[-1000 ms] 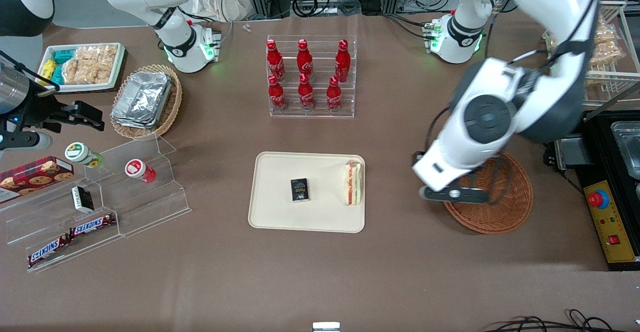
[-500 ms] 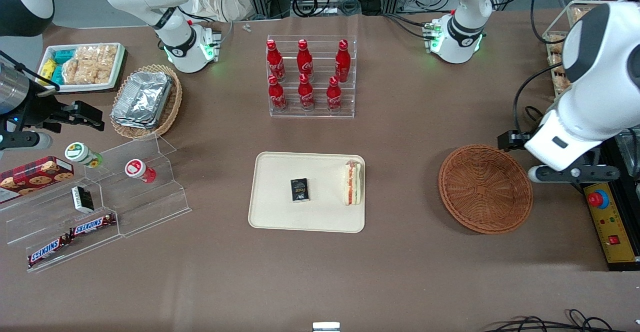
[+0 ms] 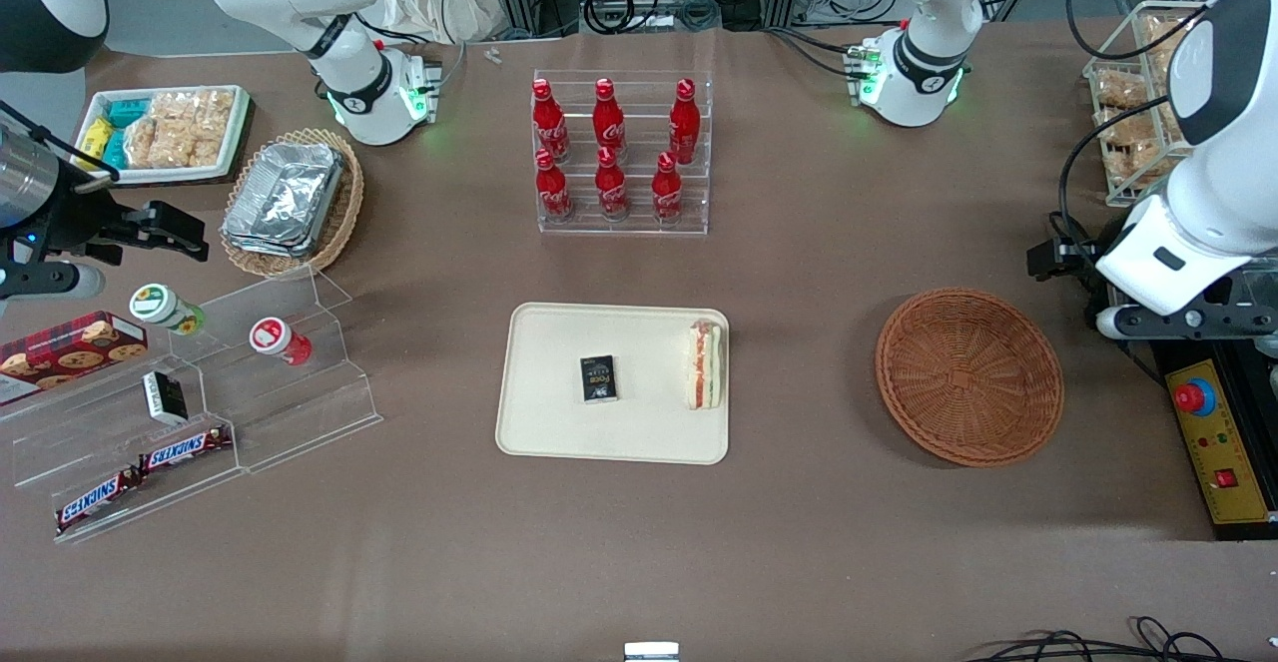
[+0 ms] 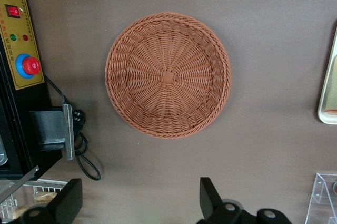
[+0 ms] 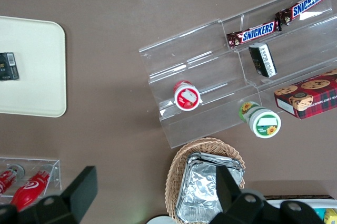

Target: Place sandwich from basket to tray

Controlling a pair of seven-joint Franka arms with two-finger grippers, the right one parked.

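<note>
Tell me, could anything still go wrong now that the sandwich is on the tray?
Little, probably. The sandwich stands on its edge right at the tray's rim, beside a small black box, so a bump might tip it over or off. The basket holds nothing, and the open gripper hangs above the table near a control box and its cables, which it could snag.

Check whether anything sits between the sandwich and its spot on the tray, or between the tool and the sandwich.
Nothing does. The sandwich already lies on the tray, beside a small black packet. The basket holds nothing. The tool, open and holding nothing, hangs at the working arm's end of the table, with only the basket and bare table between it and the tray.
</note>
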